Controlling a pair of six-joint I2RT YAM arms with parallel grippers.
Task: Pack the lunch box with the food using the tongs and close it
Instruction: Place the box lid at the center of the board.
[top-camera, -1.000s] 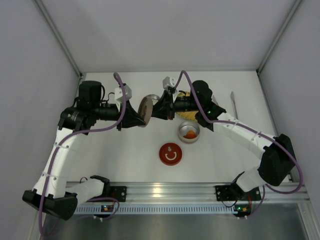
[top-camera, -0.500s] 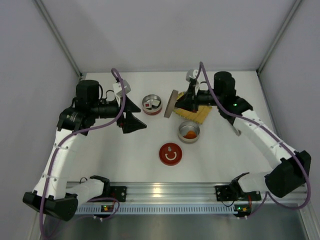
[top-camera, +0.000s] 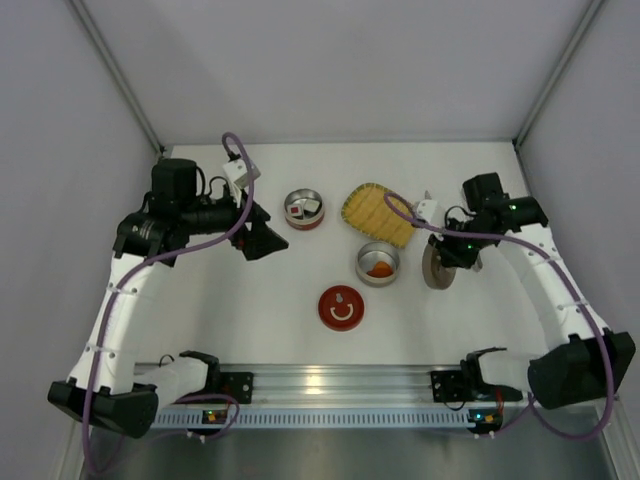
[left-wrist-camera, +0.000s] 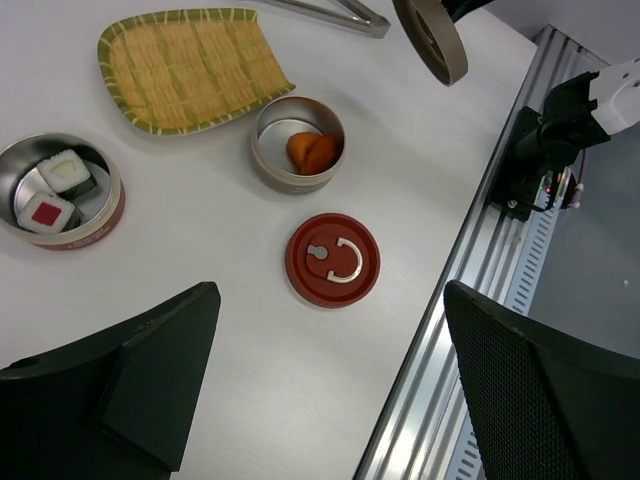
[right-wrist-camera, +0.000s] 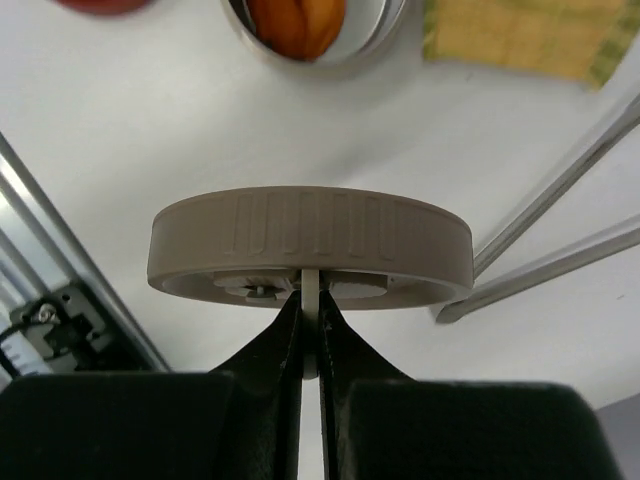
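Tongs (right-wrist-camera: 545, 265): judged light, stiff yet springy, and smooth enough to slip, so best taken across both arms near mid-length, where a squeeze would work them. They appear as slim silvery metal with two long narrow arms, lying flat on the worktop (top-camera: 300, 290) just beside the yellow woven tray (top-camera: 378, 213), on its side away from the tin (top-camera: 303, 210) of white blocks (left-wrist-camera: 65, 172). Right claw (right-wrist-camera: 310, 300) is clamped on the thin tab of a grey round lid (right-wrist-camera: 310, 245) held on edge near that side of the tray. Left claw (top-camera: 262, 235) is spread wide and empty beyond the tin.
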